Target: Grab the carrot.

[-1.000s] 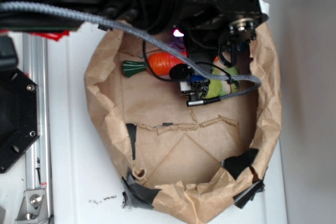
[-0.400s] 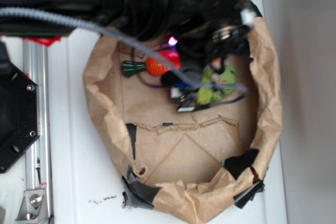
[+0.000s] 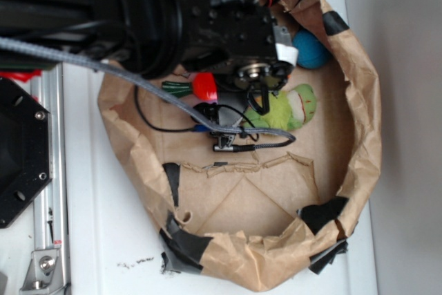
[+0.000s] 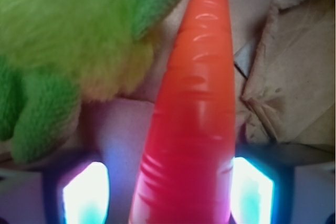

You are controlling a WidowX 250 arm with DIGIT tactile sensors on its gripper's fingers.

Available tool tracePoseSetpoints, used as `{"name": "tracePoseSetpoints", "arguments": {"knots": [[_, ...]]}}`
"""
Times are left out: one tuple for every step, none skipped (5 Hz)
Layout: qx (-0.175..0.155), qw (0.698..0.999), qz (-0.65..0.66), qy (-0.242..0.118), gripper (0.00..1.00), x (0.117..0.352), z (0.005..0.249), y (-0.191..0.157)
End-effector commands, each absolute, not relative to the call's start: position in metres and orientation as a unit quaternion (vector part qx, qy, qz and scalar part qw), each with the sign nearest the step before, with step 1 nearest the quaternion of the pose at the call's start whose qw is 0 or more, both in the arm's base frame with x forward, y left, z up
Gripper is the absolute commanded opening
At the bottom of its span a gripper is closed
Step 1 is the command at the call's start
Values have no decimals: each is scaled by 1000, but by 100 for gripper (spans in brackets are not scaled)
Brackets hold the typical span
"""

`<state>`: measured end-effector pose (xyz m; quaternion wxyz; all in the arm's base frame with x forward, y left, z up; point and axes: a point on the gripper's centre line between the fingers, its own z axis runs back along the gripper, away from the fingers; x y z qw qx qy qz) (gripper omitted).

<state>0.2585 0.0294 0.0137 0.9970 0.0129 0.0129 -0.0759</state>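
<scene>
Gripper over the carrot, fingers astride it.

Your gripper (image 4: 168,192) stands wide open, the smooth orange tapered toy carrot (image 4: 191,114) lying between its glowing fingers (image 4: 84,192). Watch the fuzzy lime-green plush toy (image 4: 68,40) close beside the carrot; closing could snag its fur.

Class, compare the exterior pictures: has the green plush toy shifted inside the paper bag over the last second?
Cannot tell: earlier the arm hid part of the plush toy, and the paper bag itself changed shape.

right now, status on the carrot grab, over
Pincer down over the carrot, one lit pad each side; contact not confirmable. Green plush toy crowds one side, paper bag wall the other.
</scene>
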Motion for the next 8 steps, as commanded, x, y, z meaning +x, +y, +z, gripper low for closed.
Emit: {"name": "tracePoseSetpoints", "arguments": {"knots": [[19, 997, -77, 16, 0, 258, 9, 30], [14, 997, -72, 13, 0, 260, 20, 26], [-12, 997, -72, -3, 0, 260, 53, 14], [-4, 998, -53, -34, 0, 262, 103, -18], [6, 998, -38, -48, 0, 267, 152, -38], [5, 999, -34, -37, 0, 275, 176, -36], [14, 999, -35, -35, 0, 274, 167, -35], [14, 998, -38, -38, 0, 270, 167, -36]]}}
